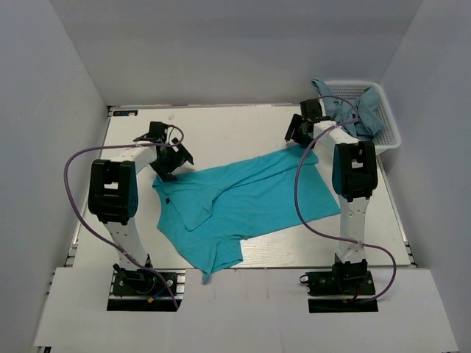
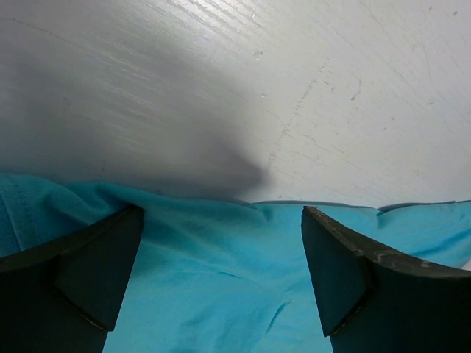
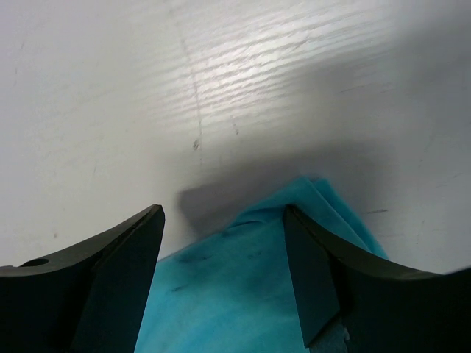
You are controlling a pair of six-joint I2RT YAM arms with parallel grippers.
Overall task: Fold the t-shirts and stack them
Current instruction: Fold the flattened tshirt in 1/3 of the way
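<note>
**Two corners, one even pinch**

From the top camera, the shirt [image 1: 246, 202] lies spread slantwise across the middle of the worktop [image 1: 228, 132]. A flap is doubled over on its left half, and its near-left end reaches the worktop's near edge. The left tool [image 1: 174, 163] sits at the shirt's far-left edge and the right tool [image 1: 300, 132] at its far-right corner. The grey shirts [image 1: 349, 110] are heaped in the basket [image 1: 390, 131] at the far right, well apart from the work.

In the left wrist view, the left tool [image 2: 221, 213] is spread wide and grips nothing. The shirt's [image 2: 213, 279] edge runs straight across between the fingers, with a small ridge of cloth by the left finger and bare worktop [image 2: 221, 88] beyond.

In the right wrist view, the right tool [image 3: 222, 213] is also spread and empty. A pointed corner of shirt [image 3: 235, 287] pokes up between the fingers, lying nearer the right one.

The step in hand looks like taking hold of the far edge at both ends, ready to fold it over. To do it well:

- Lower each tool until one finger slips under the hem, so the cloth is caught rather than pushed along.
- Nudge the right tool so the corner sits centred before closing, as the point is narrow and could slip out.
- On the left, take the ridge, where the cloth already stands proud.
- Close both together and lift little, keeping the edge taut between them so the fold lands square.
</note>
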